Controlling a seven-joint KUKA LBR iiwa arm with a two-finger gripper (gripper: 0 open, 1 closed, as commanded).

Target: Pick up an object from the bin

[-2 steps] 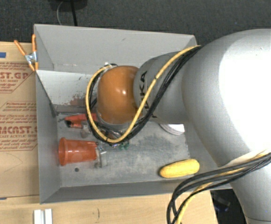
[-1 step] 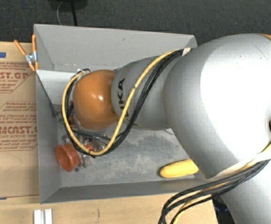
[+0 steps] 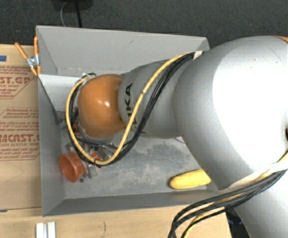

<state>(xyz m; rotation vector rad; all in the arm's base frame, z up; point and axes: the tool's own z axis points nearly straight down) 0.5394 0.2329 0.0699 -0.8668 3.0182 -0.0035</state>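
My gripper [image 3: 90,149] is low in the left part of the bin, mostly covered from above by the wrist's parts. Just beside it, at its lower left, a small reddish-brown round thing [image 3: 71,166] like a cap or knob lies on the bin floor close to the left wall. It appears to touch the gripper's lower end, but whether it is held cannot be told. A yellow, elongated, banana-shaped thing [image 3: 189,179] lies near the bin's front wall, well to the right of the gripper.
The arm comes in from the right and covers the bin's middle and right side. An orange dome and yellow and black cables sit over the wrist. The bin's left wall stands close to the gripper.
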